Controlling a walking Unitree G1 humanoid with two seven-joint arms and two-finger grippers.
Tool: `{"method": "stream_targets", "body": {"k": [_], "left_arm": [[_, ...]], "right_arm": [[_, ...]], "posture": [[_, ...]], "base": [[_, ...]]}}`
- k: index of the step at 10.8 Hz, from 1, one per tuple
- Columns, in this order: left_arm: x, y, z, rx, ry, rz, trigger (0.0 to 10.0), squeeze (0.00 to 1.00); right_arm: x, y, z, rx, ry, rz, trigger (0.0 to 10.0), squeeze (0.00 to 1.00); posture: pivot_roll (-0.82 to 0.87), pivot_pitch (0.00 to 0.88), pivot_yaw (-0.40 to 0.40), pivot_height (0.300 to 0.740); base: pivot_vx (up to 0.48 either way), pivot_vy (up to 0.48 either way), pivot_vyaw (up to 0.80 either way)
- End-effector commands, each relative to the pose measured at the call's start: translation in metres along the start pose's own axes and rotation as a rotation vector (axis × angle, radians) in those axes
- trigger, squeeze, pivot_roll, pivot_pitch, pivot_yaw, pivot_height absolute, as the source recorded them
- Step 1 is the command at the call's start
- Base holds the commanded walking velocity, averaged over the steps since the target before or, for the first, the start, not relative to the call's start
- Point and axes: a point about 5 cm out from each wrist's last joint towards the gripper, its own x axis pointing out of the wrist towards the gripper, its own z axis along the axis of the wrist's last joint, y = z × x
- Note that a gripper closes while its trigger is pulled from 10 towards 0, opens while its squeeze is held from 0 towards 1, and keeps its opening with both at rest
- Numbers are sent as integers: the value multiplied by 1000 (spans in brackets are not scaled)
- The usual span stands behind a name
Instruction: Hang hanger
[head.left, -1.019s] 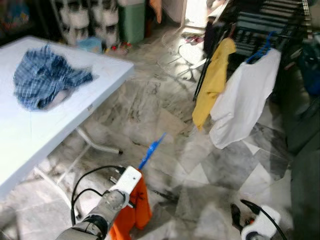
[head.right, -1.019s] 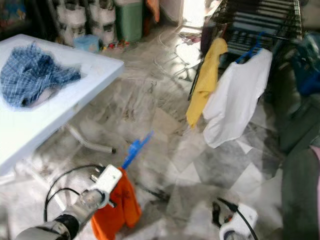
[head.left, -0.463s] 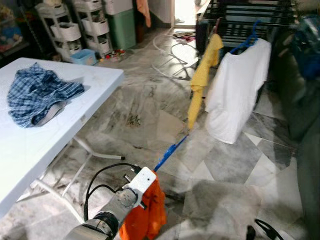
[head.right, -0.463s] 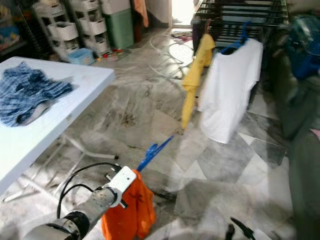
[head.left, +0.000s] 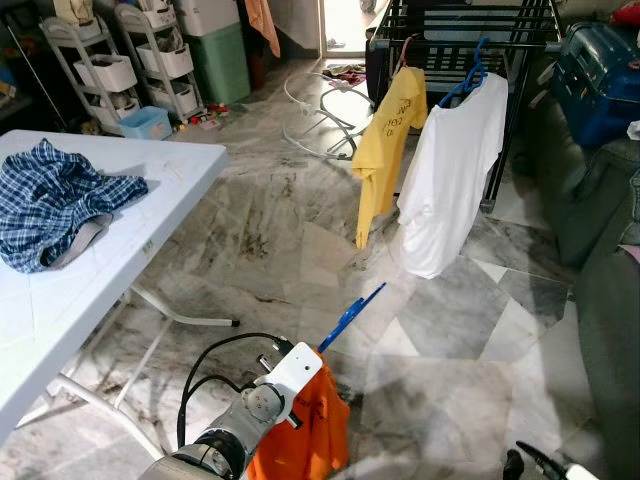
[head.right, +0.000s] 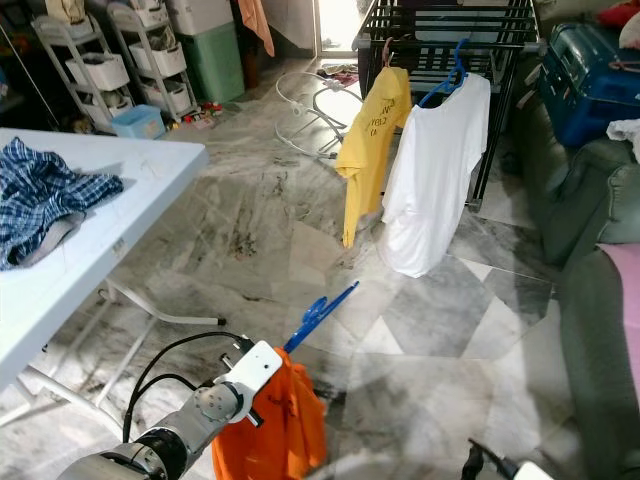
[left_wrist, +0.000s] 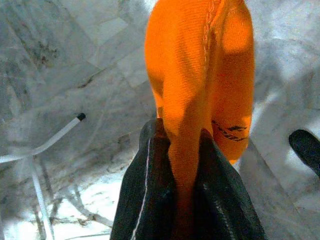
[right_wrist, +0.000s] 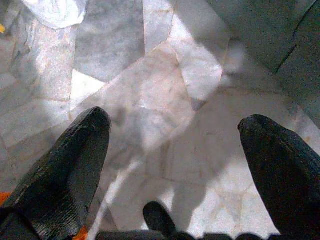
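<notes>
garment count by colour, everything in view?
Orange: 1, orange shirt held by the left gripper
Yellow: 1, yellow shirt on the rack
White: 1, white shirt on the rack
Blue plaid: 1, plaid garment on the table
Total: 4

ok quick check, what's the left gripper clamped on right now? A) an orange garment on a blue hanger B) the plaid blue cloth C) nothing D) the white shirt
A: the left gripper is shut on the orange garment, whose blue hanger sticks up beside the wrist; the plaid cloth lies on the table and the white shirt hangs on the rack.
</notes>
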Motion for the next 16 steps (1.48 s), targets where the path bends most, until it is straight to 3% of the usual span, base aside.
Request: {"method": "stream_targets", "body": {"k": [1,3,5,6,7,12,16], "left_arm": [[0,4,2,7,-2,-8,10000,0],[0,1,2,1,-7,-28,10000,0],[-1,5,-3,-99,1,0,10000,0],[-2,6,-5,-102,4,-8,10000,0],[-2,6,-7,-100,11,-10,10000,0],[-3,6,-9,-80,9,10,10000,0],[-4,7,-12,-47,15,-7,10000,0]], "right_arm": [[-4,4,-4,1,-12,0,10000,110],[-6,9,-7,-32,-6,27,10000,106],[-4,17,-8,-93,21,95,10000,114],[-4,24,-8,-108,22,134,10000,102],[-1,27,-6,-93,29,139,10000,0],[3,45,-6,-139,64,200,10000,0],[0,43,-11,-135,87,186,10000,0]], "posture": [[-238,0,100,740],[-206,0,70,740],[-171,0,48,740],[-157,0,36,740],[-142,0,30,740],[-125,0,28,740],[-123,0,32,740]], "base": [[0,0,0],[0,0,0],[0,0,0],[0,0,0],[0,0,0],[187,0,390],[393,0,247]]}}
